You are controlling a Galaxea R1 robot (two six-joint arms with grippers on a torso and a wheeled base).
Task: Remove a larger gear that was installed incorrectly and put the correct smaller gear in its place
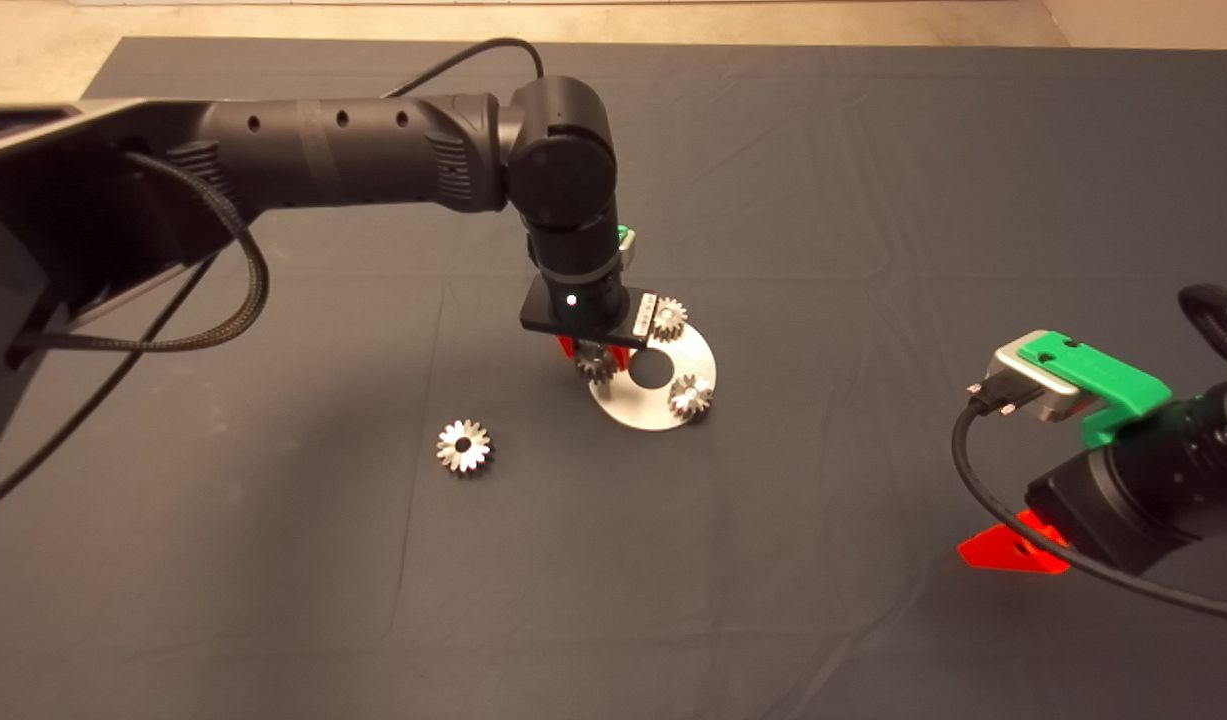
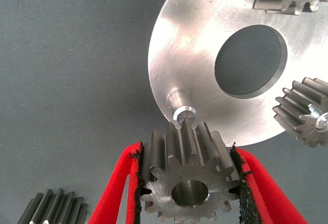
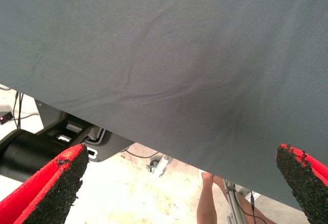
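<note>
My left gripper (image 1: 593, 352) is shut on the smaller gear (image 2: 187, 188), a dull grey toothed gear with a centre hole, held between its black pads. It hangs just beside a bare silver peg (image 2: 183, 112) at the edge of the round silver plate (image 1: 695, 352). The plate also shows in the left wrist view (image 2: 179, 44). The larger gear (image 1: 463, 446), bright silver with pointed teeth, lies flat on the mat to the left of the plate; its edge shows in the left wrist view (image 2: 51, 208). My right gripper (image 1: 1013, 550) waits open and empty at the lower right.
Two other small gears (image 1: 668, 317) (image 1: 690, 396) sit on the plate around its large centre hole (image 1: 651, 368). The right wrist view shows the mat's edge, the floor and a person's leg (image 3: 207, 203) beyond it.
</note>
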